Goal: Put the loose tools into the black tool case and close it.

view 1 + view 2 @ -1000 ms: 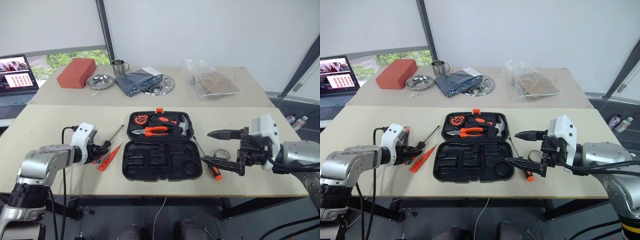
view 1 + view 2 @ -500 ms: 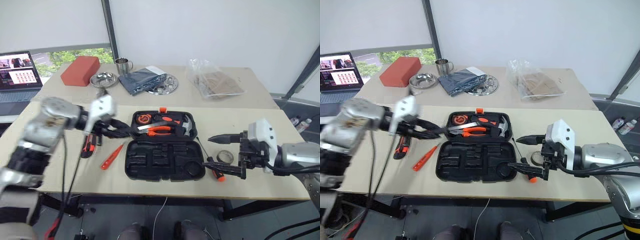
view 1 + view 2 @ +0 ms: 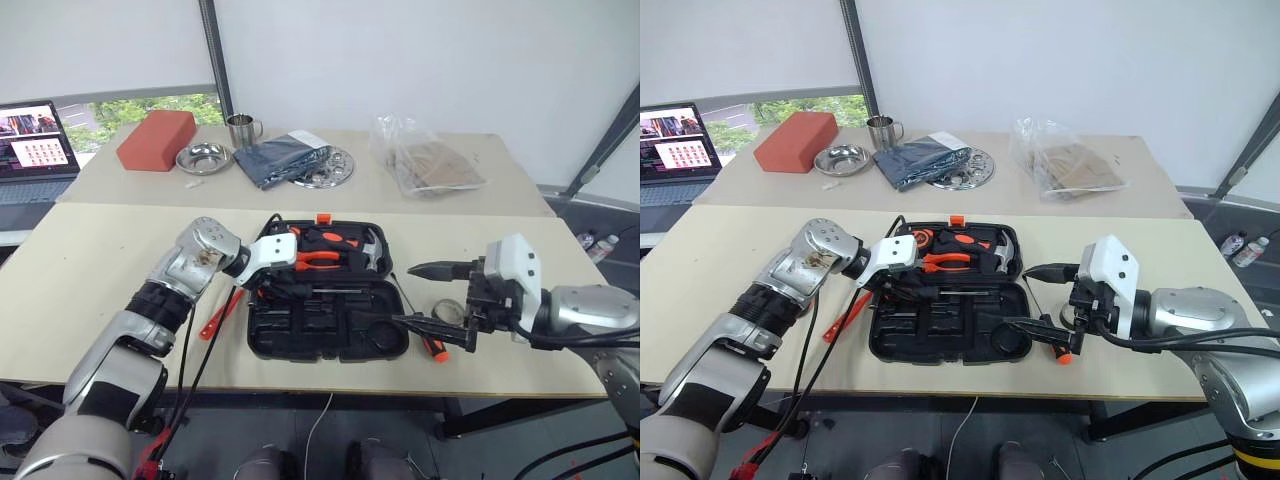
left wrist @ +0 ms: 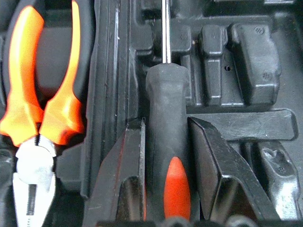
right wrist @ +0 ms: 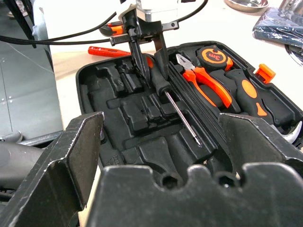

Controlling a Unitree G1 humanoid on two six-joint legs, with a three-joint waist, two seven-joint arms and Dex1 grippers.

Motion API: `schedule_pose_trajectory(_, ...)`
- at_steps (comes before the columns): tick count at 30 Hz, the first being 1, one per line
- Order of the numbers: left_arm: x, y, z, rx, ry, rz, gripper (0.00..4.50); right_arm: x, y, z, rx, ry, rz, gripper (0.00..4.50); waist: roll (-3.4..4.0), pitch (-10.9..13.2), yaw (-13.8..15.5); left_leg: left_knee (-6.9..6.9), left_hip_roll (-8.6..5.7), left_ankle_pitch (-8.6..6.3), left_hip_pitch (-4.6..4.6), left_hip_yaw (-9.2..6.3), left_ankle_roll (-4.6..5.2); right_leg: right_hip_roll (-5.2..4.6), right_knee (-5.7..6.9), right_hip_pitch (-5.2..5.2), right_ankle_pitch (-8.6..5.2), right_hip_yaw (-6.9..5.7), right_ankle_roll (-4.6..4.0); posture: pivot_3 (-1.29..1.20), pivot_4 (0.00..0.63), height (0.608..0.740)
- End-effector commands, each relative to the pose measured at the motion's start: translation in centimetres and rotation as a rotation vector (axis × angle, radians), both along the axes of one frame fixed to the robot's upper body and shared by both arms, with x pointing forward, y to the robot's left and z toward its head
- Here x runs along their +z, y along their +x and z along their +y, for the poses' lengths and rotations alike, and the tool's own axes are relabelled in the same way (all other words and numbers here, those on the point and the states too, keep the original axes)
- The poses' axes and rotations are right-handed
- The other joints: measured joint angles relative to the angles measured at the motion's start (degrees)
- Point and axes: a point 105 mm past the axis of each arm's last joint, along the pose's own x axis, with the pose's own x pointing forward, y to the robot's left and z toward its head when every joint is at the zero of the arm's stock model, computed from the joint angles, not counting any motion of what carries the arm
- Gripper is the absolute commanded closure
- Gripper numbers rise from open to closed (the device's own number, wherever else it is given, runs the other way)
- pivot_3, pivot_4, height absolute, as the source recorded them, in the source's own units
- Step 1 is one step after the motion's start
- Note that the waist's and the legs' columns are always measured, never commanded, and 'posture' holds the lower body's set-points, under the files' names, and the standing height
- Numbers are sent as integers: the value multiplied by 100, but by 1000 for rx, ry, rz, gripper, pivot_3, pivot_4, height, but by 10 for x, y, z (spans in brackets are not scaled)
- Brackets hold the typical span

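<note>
Nearest the robot, by the front right corner of the black tool case (image 3: 325, 320), the right gripper (image 3: 440, 298) is hovering with its fingers spread wide and holding nothing. Just below it, a black/orange-handled screwdriver (image 3: 428, 342) is lying on the table (image 3: 90, 290) just off the case's right edge, with the small grey tape roll (image 3: 446, 311) beside it. Over the case's near half, by the hinge line, the left gripper (image 5: 147, 53) is pinching the second screwdriver (image 4: 166, 142) by its rubbery handle, the bare shaft running along the moulded slots. That tool is probably light and stiff; the soft handle is giving a sure hold, whereas the thin steel shaft would likely slip. Left of the case, the slim tester screwdriver (image 3: 222, 312) is lying loose, best taken mid-body. The knife is hidden behind the left arm. In the case's far half, the pliers (image 3: 318, 257) and hammer (image 3: 370, 250) are sitting seated, the orange latch (image 3: 319, 219) at the far rim.
</note>
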Motion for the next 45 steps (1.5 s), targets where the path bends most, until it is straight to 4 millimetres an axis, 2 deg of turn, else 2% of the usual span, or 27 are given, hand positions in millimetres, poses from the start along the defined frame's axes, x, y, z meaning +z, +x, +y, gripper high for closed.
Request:
schedule_pose_trajectory(1,26,3,-8,-18,-68,-51,2028,9,-4,1,-3,14,-39,0,0,0,6,7,0,0,-4,-5,1,-1,1,0,1,-6,1,0,150,736)
schedule_pose_trajectory(5,45,-1,-17,-35,-147,-52,593,9,-4,3,-1,25,-36,0,0,0,15,40,-2,2,-38,-45,13,-17,4,1,4,-49,6,0,150,736)
schedule_pose_trajectory(6,48,-1,-18,-38,-162,-57,879,10,-4,3,0,28,-35,0,0,0,19,45,-2,1,-43,-51,15,-19,5,2,4,-57,6,0,150,736)
schedule_pose_trajectory(8,49,-3,-19,-48,-164,-53,1107,10,-3,4,1,32,-34,0,0,0,19,49,-5,-1,-49,-56,19,-22,5,3,4,-66,7,0,150,736)
schedule_pose_trajectory(16,24,3,-21,-27,-117,-45,4297,10,-1,4,-6,38,-33,0,0,0,15,49,-8,-2,-47,-57,21,-20,5,6,3,-73,10,0,150,736)
schedule_pose_trajectory(17,20,4,-22,-21,-105,-45,4448,10,0,4,-8,39,-33,0,0,0,15,49,-8,-2,-47,-57,21,-20,5,6,3,-73,10,0,150,736)
schedule_pose_trajectory(20,4,10,-26,6,-65,-72,4448,10,0,4,-17,45,-33,0,0,0,21,49,-9,-2,-48,-58,22,-20,5,7,3,-73,10,0,150,736)
schedule_pose_trajectory(23,-15,1,-27,-39,-10,-40,4448,9,-2,3,-34,55,-29,0,0,-1,26,50,-12,-3,-45,-62,24,-25,4,13,4,-75,13,0,150,736)
schedule_pose_trajectory(27,-24,0,-23,-43,13,-38,4448,6,-4,-2,-73,58,-25,0,2,-12,24,50,-12,-4,-38,-66,25,-29,4,22,4,-74,13,0,150,736)
schedule_pose_trajectory(30,-5,12,-18,15,-66,-77,4448,-3,-5,-19,-199,43,-20,0,2,-18,40,49,-12,-5,-33,-69,27,-32,4,27,4,-73,14,0,150,736)
schedule_pose_trajectory(31,11,12,-19,21,-160,-76,4448,-11,-5,-30,-276,29,-3,0,0,-19,38,50,-12,-6,-34,-75,29,-35,3,32,3,-73,16,0,150,736)
schedule_pose_trajectory(33,39,7,-15,-7,-311,-92,3947,-24,-9,-49,-421,36,45,0,-1,-18,20,52,-12,-6,-37,-77,29,-34,3,31,3,-74,17,0,150,736)
schedule_pose_trajectory(35,57,0,-8,-29,-402,-110,3380,-34,-19,-56,-505,58,83,0,-1,-18,2,54,-8,-6,-44,-81,29,-35,6,25,3,-71,17,0,150,736)
schedule_pose_trajectory(38,73,-18,-1,-64,-477,-27,2183,-52,-29,-57,-611,68,124,0,-1,-18,-22,55,-8,-6,-44,-78,28,-34,29,13,3,-71,17,0,150,736)
schedule_pose_trajectory(40,83,-38,1,-136,-512,59,1466,-66,-30,-58,-698,74,146,0,0,-18,-26,58,-10,-5,-40,-75,27,-34,41,12,-2,-71,22,0,150,736)
schedule_pose_trajectory(43,91,-57,0,-212,-524,117,401,-86,-26,-53,-761,100,201,0,4,-21,-58,60,-12,-5,-30,-73,25,-41,50,16,-35,-66,70,0,150,736)
schedule_pose_trajectory(44,92,-62,0,-231,-518,132,84,-93,-23,-50,-771,106,220,0,4,-21,-63,60,-14,-6,-29,-73,25,-44,51,16,-36,-64,71,0,150,736)
schedule_pose_trajectory(45,92,-66,1,-247,-502,139,24,-100,-21,-47,-778,110,242,0,4,-21,-71,61,-14,-6,-30,-73,24,-43,51,17,-36,-63,71,0,150,736)
